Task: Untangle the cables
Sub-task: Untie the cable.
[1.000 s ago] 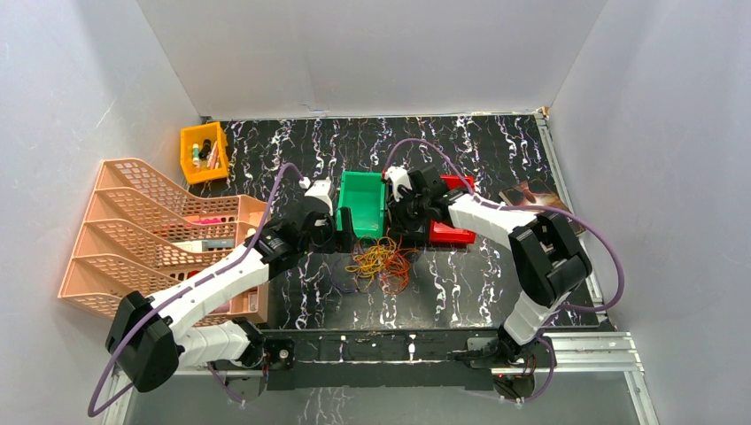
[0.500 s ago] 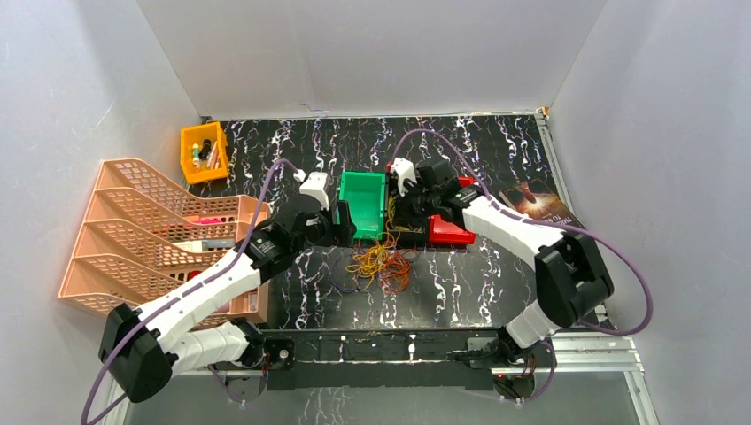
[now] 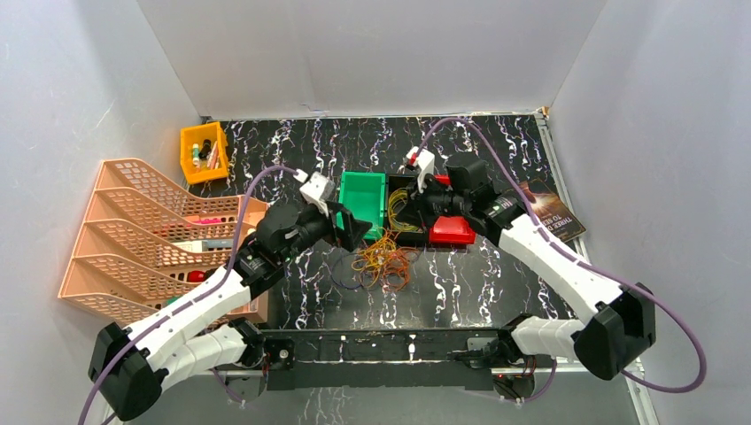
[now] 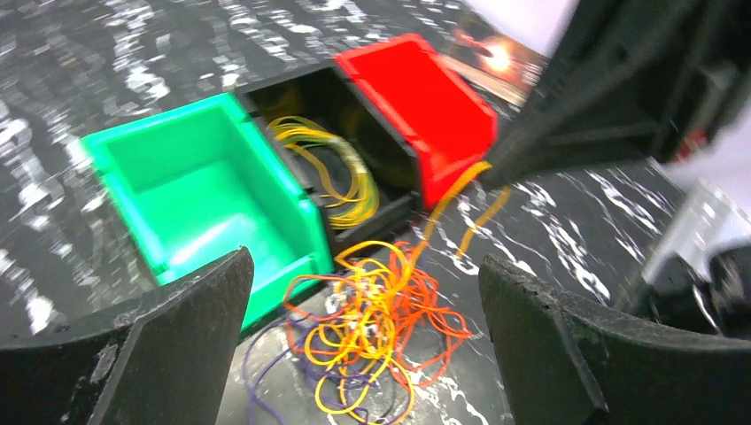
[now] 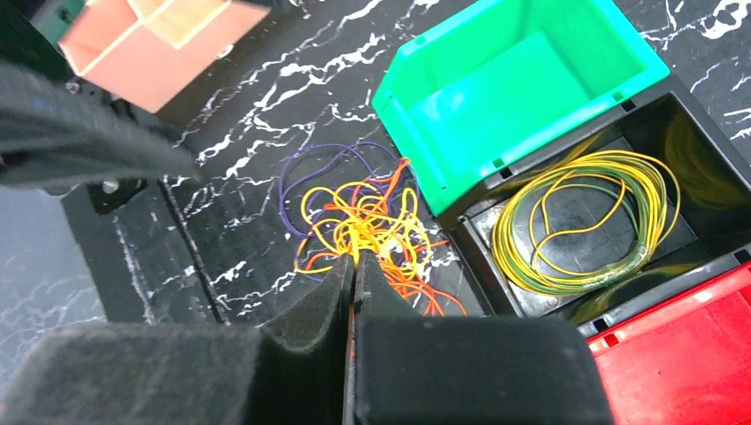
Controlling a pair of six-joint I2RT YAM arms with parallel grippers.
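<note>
Just left of the green bin's (image 3: 363, 211) near corner, the left gripper (image 3: 348, 228) is held wide open and empty. The tangled cables (image 3: 381, 264) are heaped on the table (image 3: 496, 279) in front of that bin, right of this gripper, which is judged slightly nearer. One yellow-orange strand (image 4: 453, 197) is stretched up and rightward, apparently pinched in the clenched right gripper (image 5: 354, 266).

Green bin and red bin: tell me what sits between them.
A black bin holding a yellow cable coil, flanked by the green bin and red bin, as the right wrist view shows.
</note>
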